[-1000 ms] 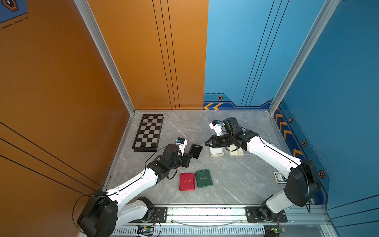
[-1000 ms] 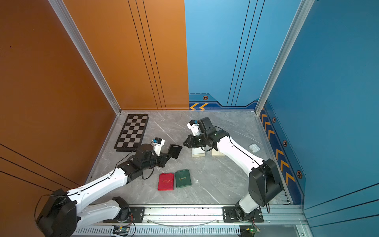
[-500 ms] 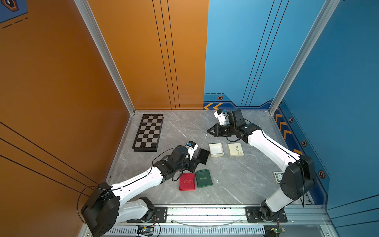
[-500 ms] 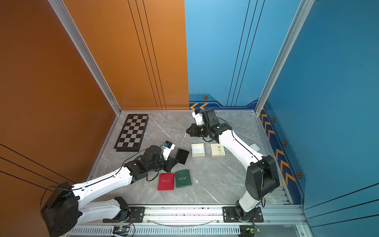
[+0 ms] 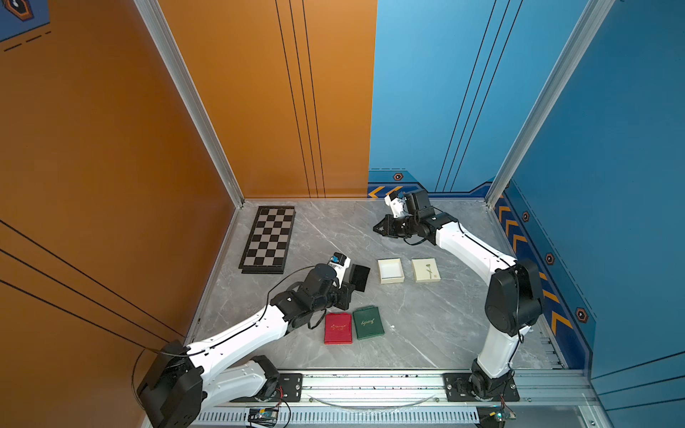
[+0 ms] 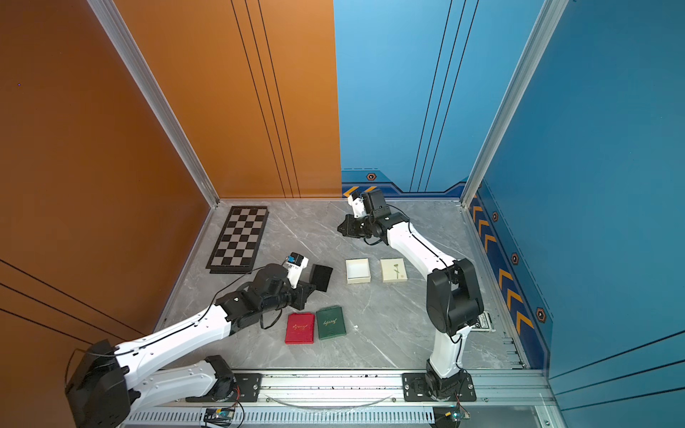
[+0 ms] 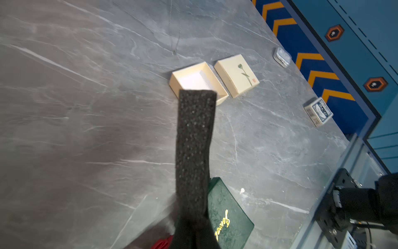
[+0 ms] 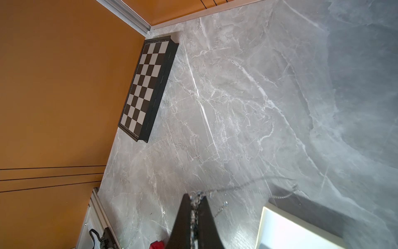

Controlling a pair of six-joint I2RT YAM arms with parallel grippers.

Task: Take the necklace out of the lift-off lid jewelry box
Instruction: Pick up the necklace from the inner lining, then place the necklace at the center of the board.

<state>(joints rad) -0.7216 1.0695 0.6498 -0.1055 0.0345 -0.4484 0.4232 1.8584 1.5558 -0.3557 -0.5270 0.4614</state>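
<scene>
Right hand [image 8: 195, 197] is pinched shut on the necklace [image 8: 199, 193], and the chain dangles above the worktop [image 5: 426, 326], well apart from the open jewelry box [image 5: 390, 280]. The lid [image 5: 425, 269] lies just beside the box. Left hand [image 5: 349, 290] is clamped on a black foam pad [image 5: 360, 277].

Left arm [image 5: 237, 333] low, extended; right arm [image 5: 470, 248] stretched far back; both jaws closed

Thin silver necklace [image 8: 197, 195] out of box, pinched in right gripper [image 8: 193, 197], chain dangling. Cream box base [image 5: 390, 270] open, white inside, flat; flower-printed lid [image 5: 425, 269] just beside, face up.
</scene>
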